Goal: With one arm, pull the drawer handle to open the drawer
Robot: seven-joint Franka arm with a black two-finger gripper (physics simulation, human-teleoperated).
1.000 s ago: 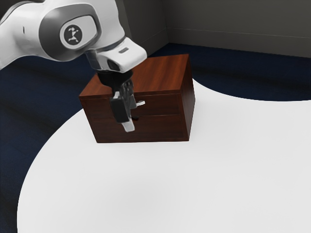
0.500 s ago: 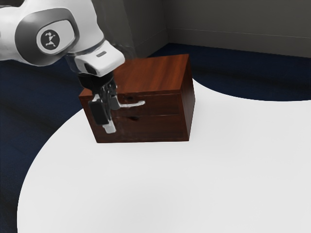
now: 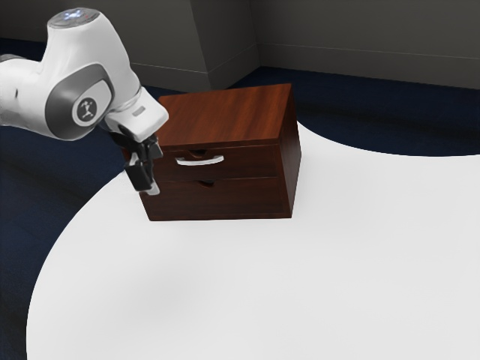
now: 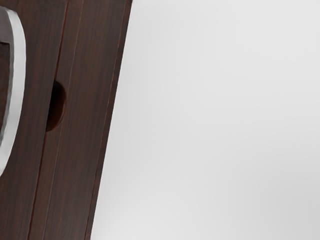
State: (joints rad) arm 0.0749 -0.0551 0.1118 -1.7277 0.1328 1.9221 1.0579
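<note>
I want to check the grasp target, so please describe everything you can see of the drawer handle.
The drawer handle is a slim, silver, metal-looking bowed bar, both ends fixed to the upper drawer front of the dark wooden box. It lies level and stands out from the wood. That front looks flush, not pulled out. Nothing touches the handle: the gripper hangs apart, by the box's corner at the exterior view's left.

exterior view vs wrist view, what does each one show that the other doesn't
Exterior view: the arm, the hand at the front corner of the cabinet on the exterior view's left, the cabinet's top and side, and the dark floor. Wrist view: the wood grain and seam lines seen from close up. Both: the silver handle, the drawer front, the notch beneath it, and the white table.
</note>
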